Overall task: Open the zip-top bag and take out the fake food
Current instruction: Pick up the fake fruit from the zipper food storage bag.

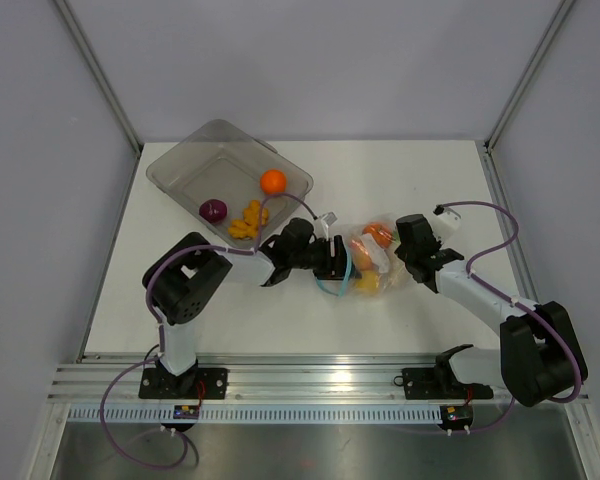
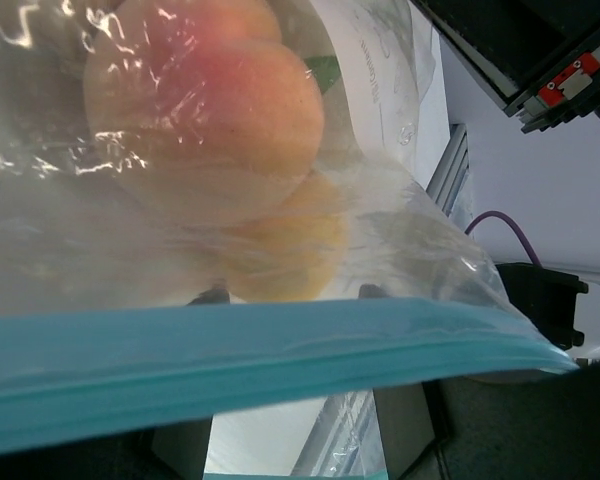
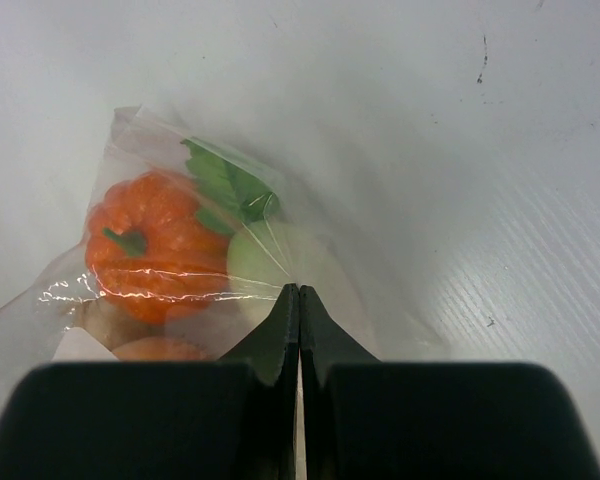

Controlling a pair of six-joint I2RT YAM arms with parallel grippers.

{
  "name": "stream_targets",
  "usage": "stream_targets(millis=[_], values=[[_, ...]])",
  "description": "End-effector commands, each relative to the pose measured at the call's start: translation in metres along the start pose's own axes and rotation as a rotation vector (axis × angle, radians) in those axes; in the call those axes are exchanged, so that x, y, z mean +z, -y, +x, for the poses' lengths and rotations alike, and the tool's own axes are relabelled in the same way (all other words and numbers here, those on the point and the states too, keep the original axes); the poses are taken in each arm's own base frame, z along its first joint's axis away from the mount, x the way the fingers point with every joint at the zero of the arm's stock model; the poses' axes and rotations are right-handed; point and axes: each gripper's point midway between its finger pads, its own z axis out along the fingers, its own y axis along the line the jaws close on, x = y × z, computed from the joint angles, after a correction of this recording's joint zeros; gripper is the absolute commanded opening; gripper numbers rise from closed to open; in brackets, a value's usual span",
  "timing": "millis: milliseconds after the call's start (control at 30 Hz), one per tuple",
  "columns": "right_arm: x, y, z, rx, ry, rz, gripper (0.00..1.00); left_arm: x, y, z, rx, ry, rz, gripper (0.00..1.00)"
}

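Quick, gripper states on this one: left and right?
Left gripper: open, fingers apart at the mouth of the zip-top bag; no grip visible.
Right gripper: shut on the zip-top bag.

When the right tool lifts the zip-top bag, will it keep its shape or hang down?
Likely it hangs limp: the zip-top bag is thin, crinkled film. The fake food inside would probably slide to the lowest end. The glossy film may slip from the shut right tool.

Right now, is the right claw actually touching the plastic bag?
Touching. The right wrist view shows the right gripper shut on a fold of the zip-top bag, the film creasing straight into its tips.
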Motion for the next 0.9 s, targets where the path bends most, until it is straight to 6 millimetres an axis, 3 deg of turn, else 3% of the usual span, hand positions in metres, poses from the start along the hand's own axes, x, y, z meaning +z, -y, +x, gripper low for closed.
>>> stream_targets(millis=[0, 867], values=[[-0.004, -0.018, -0.018, 0.028, 0.039, -0.051, 0.00, 0.006, 0.014, -0.008, 0.054, 0.020, 0.032, 0.58], [-0.012, -0.024, -0.020, 0.024, 0.050, -0.110, 0.00, 0.020, 0.012, -0.001, 0.133, -0.009, -0.069, 0.73]])
